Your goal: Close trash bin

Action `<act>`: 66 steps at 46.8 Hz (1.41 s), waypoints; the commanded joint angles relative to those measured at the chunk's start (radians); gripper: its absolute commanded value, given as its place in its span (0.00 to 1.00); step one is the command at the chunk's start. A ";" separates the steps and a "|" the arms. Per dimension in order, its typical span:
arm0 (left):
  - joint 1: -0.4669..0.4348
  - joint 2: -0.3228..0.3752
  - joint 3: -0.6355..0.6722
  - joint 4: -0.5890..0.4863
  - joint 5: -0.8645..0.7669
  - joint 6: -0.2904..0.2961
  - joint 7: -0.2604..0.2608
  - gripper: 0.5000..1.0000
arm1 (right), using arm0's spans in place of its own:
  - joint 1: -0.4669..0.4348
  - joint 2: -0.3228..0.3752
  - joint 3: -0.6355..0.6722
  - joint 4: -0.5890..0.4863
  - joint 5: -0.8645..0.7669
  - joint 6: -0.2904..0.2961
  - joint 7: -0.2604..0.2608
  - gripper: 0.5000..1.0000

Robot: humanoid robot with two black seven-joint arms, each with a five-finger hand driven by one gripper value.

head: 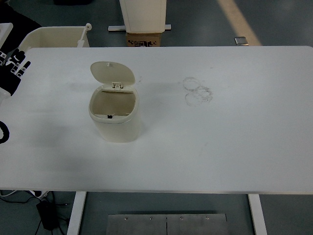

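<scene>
**Bin open, left hand at the far-left edge**

Your left hand (pixel 13 66) shows at the picture's left edge, over the far-left corner of the white surface (pixel 234 142). Its fingers (pixel 19 58) are extended and lie close side by side, pointing up and away toward the far edge; they hold nothing. A bit of the left arm's black shell shows lower on the same edge. Your right hand is out of view.

The cream trash bin (pixel 116 122) stands upright on the left half of the surface, well apart from the hand and to its right. Its long axis runs vertically, and the mouth faces up toward the camera, so you can see down into the brownish inside. The lid (pixel 112 72) is swung up and back on the hinge (pixel 117 85) at the far rim; it stands nearly upright, with its inner face toward you. The bin's front wall faces the near edge.

To the right of the bin, near the middle of the surface, there are faint ring-shaped smudges (pixel 198 90). Beyond the far edge you can see a cream tub (pixel 56 36) at the left and a cardboard box (pixel 144 39) on the floor under a white stand.
</scene>
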 commanded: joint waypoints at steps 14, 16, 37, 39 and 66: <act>0.000 -0.001 0.003 0.000 0.002 0.055 0.002 1.00 | 0.002 0.000 -0.001 0.000 0.000 0.000 0.000 0.98; -0.002 -0.001 0.003 -0.001 0.002 0.055 0.002 1.00 | 0.003 0.000 -0.001 0.000 0.000 0.000 0.000 0.98; -0.074 0.008 0.009 -0.021 0.005 0.137 0.026 1.00 | 0.005 0.000 -0.001 0.000 0.000 0.002 0.000 0.98; -0.083 0.011 0.009 -0.041 0.005 0.153 0.043 1.00 | 0.005 0.000 -0.001 0.000 0.000 0.000 0.000 0.98; -0.192 0.271 0.133 -0.583 0.007 0.387 0.158 1.00 | 0.008 0.000 -0.001 0.000 0.000 0.000 0.000 0.98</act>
